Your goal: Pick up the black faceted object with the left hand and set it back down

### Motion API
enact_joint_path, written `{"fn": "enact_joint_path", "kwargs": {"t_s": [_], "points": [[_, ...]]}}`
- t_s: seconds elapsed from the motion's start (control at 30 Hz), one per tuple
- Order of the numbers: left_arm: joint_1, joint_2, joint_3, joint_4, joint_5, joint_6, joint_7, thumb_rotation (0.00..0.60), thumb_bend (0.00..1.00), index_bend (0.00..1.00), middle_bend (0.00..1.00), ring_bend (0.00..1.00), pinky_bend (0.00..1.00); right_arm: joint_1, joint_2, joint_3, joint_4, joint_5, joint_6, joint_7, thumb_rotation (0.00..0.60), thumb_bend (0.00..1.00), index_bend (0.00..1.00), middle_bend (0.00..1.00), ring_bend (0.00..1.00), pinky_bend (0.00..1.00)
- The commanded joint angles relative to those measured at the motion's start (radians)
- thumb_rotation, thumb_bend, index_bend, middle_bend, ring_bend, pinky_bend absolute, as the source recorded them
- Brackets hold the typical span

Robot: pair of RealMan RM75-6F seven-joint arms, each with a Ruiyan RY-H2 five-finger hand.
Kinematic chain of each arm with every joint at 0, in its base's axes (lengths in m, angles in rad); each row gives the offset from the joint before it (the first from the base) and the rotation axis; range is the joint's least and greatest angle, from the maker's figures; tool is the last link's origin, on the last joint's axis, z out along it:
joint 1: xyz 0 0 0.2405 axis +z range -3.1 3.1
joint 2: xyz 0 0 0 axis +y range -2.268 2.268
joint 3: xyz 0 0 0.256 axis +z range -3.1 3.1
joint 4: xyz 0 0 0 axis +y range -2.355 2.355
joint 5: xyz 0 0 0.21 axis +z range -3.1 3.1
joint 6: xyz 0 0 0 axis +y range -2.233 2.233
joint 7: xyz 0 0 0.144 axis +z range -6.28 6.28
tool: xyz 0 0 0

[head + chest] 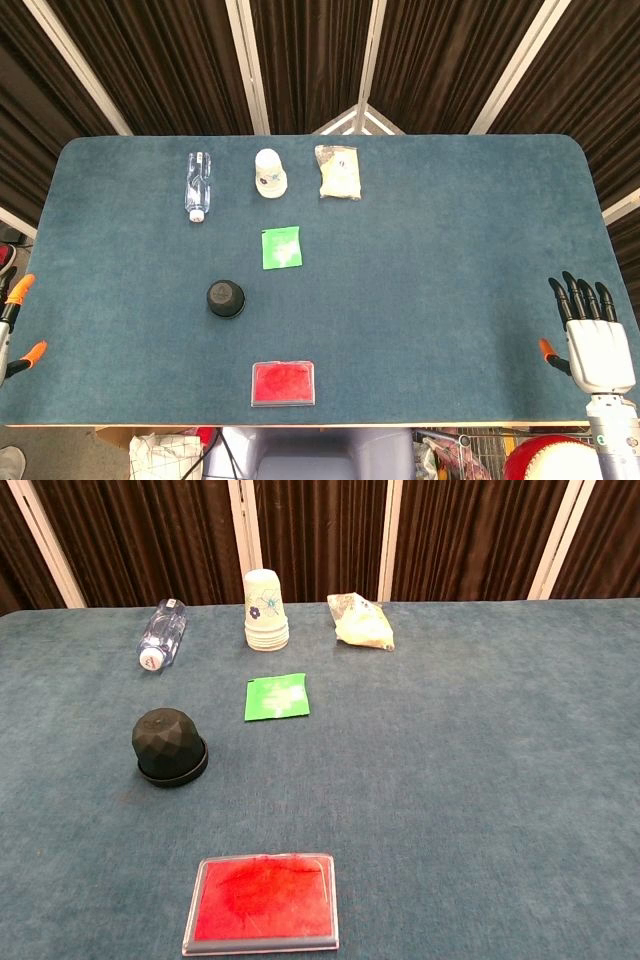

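Black faceted dome-shaped object [169,744] stood upright, dome up, untouched; green sachet [276,696] behind it, red clear-cased pad [264,902] in front. Right hand [597,345] empty, fingers extended; left hand [10,330] mostly out of frame, state indeterminable.

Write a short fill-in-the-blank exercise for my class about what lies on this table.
1. The black faceted object stands in front and to the left of the ___ packet.
2. The water bottle lies on its ___.
3. The ___ case lies nearest the robot.
4. The right hand holds ___.

Missing words: green; side; red; nothing

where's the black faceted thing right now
In both views the black faceted object stands on the left half of the table, nearer than the green packet and left of it, beyond the red case.
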Motion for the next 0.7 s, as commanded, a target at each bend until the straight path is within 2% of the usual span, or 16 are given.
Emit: {"fn": "enact_joint_path", "kwargs": {"t_s": [0.03,0.33,0.7], "points": [[0.002,0.002,-0.004,-0.003,-0.003,0.002,-0.007,0.6,0.21,0.12,0.0,0.0,0.02,0.002,-0.008,0.003,0.015,-0.009,0.008,0.015,0.6,0.29,0.05,0.02,0.06,0.01],[0.005,0.001,0.003,-0.005,0.005,0.0,0.001,0.6,0.21,0.11,0.0,0.0,0.02,-0.005,-0.005,0.004,0.035,-0.03,0.032,0.067,0.6,0.29,0.05,0.02,0.06,0.01],[-0.007,0.0,0.001,-0.001,-0.012,-0.037,-0.01,0.6,0.21,0.1,0.0,0.0,0.02,-0.009,-0.013,-0.008,0.031,-0.031,0.028,0.052,0.6,0.28,0.05,0.02,0.06,0.01]]}}
